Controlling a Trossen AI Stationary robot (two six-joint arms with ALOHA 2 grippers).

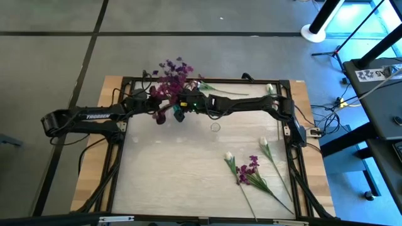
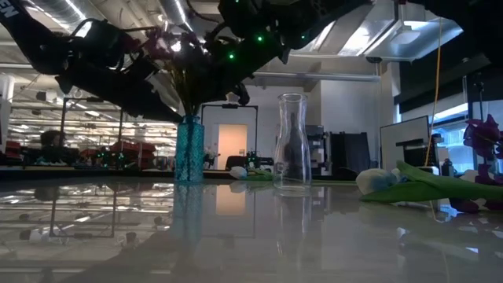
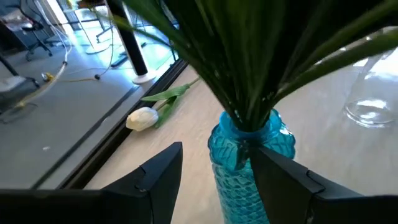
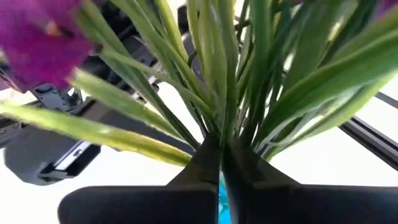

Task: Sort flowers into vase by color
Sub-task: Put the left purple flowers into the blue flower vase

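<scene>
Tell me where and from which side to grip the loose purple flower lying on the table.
Grip the purple flower on its bare green stem below the blossoms, coming straight down from above. It lies flat, its stem trailing toward the near right corner, with white tulips close beside it, so a mid-stem pinch across the stem looks safest.

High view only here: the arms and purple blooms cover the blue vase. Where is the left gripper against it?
Observer: The left gripper is open, with one finger on each side of the blue vase just below its mouth.
Operator: And the right one?
Observer: The right gripper is shut, its tips right above the vase mouth where the green stems bunch together. I can't tell if a stem is pinched.
Operator: Anything in the clear vase?
Observer: No. From the low view the clear vase stands upright and empty.
</scene>
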